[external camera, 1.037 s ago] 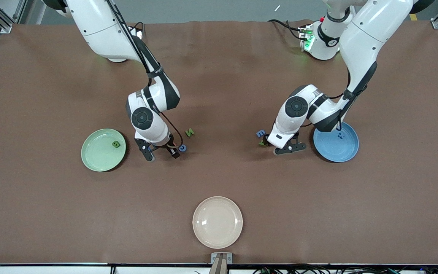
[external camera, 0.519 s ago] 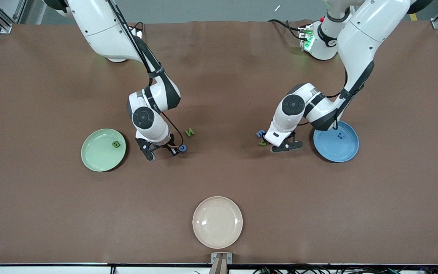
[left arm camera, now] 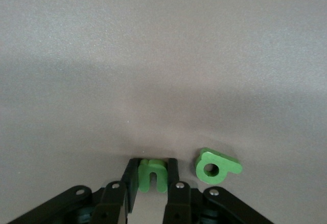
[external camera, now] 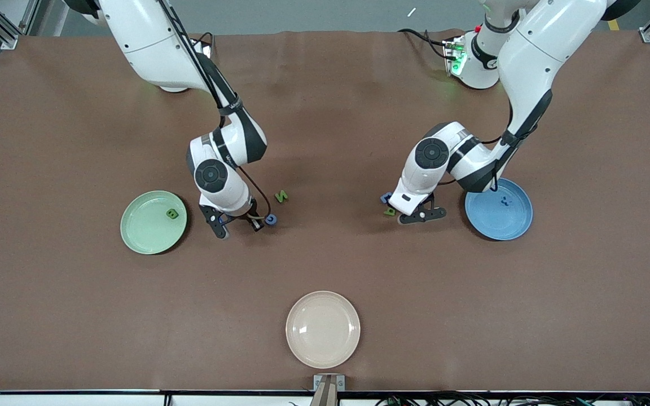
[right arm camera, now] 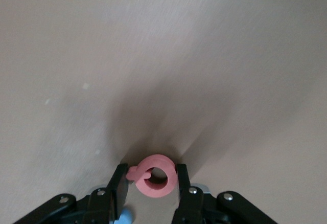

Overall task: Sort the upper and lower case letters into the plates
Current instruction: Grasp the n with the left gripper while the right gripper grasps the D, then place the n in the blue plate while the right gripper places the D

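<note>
A round cream-white plate (external camera: 323, 329) lies on the brown table cover (external camera: 77, 316), near the front camera edge, about midway between the two ends of the table

B (external camera: 172, 213) in one plate (external camera: 144, 231), x (external camera: 505, 200) in another plate (external camera: 508, 225), N (external camera: 282, 196) on table (external camera: 325, 113) between them

White arms (external camera: 534, 51), black joints, black claws (external camera: 421, 215).
</note>
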### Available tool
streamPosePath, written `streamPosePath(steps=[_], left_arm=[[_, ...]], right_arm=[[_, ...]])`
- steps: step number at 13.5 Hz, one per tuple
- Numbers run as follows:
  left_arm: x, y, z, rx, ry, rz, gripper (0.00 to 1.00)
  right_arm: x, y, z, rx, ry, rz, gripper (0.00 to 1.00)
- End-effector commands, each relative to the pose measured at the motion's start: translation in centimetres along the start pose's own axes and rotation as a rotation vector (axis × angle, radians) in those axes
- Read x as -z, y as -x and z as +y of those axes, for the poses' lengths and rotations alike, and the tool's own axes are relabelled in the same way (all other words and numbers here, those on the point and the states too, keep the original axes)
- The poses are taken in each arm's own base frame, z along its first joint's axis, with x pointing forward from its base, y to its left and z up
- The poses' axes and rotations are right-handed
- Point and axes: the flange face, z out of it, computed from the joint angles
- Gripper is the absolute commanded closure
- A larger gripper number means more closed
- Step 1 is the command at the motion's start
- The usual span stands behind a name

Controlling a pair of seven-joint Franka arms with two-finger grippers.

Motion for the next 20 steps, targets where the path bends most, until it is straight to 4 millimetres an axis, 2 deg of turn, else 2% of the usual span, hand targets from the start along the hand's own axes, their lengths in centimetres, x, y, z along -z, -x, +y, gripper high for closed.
streamPosePath(steps=[1,3,5,8,9,11,12,14,17,20], left_arm=[[2.7,-0.9,-1.0,-0.023,-0.033,0.049,0.94],[5.5,-1.5,-2.4,-0.094,-0.1,0.039,0.94],[8.4,-2.8,-5.1,-0.167,-0.137,0.022,0.94],[10.1,-4.8,-10.9,-0.245,-0.118,-0.039,0.94],[10.4,-5.4,-13.4,-0.264,-0.099,-0.051,0.94],[9.6,-5.8,-17.2,-0.302,-0.092,-0.076,0.94],[8.9,-5.7,-18.4,-0.316,-0.085,-0.086,0.94],[7.7,-5.2,-19.5,-0.322,-0.061,-0.072,0.94],[5.4,-4.6,-21.9,-0.367,-0.081,-0.065,0.94],[4.2,-3.6,-22.0,-0.394,-0.075,-0.069,0.94]], right_arm=[[5.3,-5.0,2.3,0.068,0.055,-0.028,1.0],[8.8,-9.6,4.2,0.15,0.051,-0.051,1.0],[10.0,-14.1,6.6,0.209,0.045,-0.07,1.0],[9.2,-19.1,10.8,0.297,0.055,-0.075,1.0],[8.6,-21.0,12.5,0.319,0.068,-0.064,1.0],[6.7,-22.7,14.9,0.358,0.052,-0.042,1.0],[5.8,-23.6,16.2,0.373,0.039,-0.028,1.0],[4.7,-24.9,17.8,0.391,0.033,-0.018,1.0],[3.9,-24.7,18.4,0.389,0.035,-0.02,1.0],[2.7,-24.1,18.4,0.399,0.054,-0.036,1.0]])
